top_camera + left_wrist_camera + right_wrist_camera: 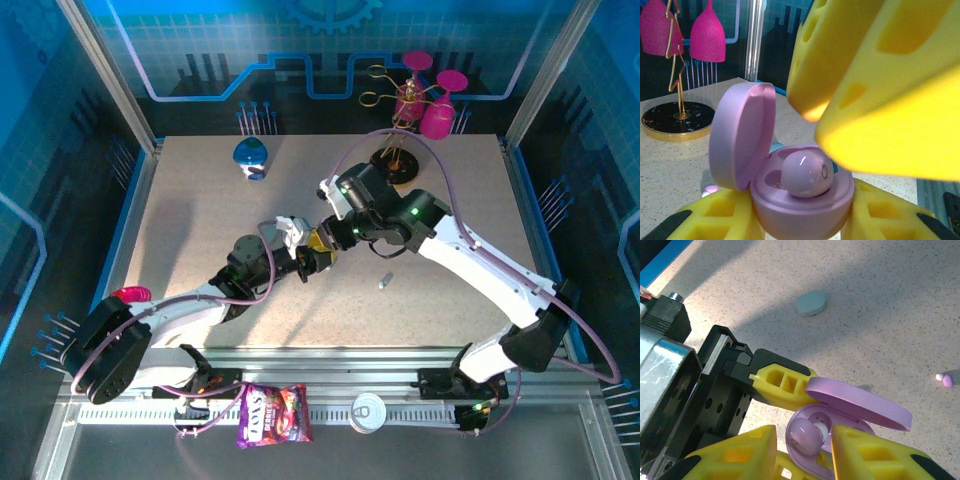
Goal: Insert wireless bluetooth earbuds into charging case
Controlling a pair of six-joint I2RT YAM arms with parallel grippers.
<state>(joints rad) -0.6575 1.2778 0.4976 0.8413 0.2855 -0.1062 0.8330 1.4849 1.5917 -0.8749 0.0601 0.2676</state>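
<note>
My left gripper (800, 222) is shut on the base of a lilac charging case (802, 202), whose lid (742, 135) stands open to the left. A lilac earbud (806, 172) lies in the case, head up and not fully sunk in. In the right wrist view this earbud (807, 435) sits between the spread fingers of my right gripper (804, 436), which is open with a gap on each side. The right gripper's yellow fingers (875, 75) hang just above the case. From the top camera, both grippers meet at mid-table (322, 255). A second lilac earbud (946, 380) lies loose on the table.
A pale teal closed case (811, 302) lies on the table beyond the grippers. A small bud (385, 280) lies right of them. A blue case (250, 155) sits back left, and a stand with pink glasses (420, 100) back right. A candy bag (273, 415) and a can (372, 412) rest on the front rail.
</note>
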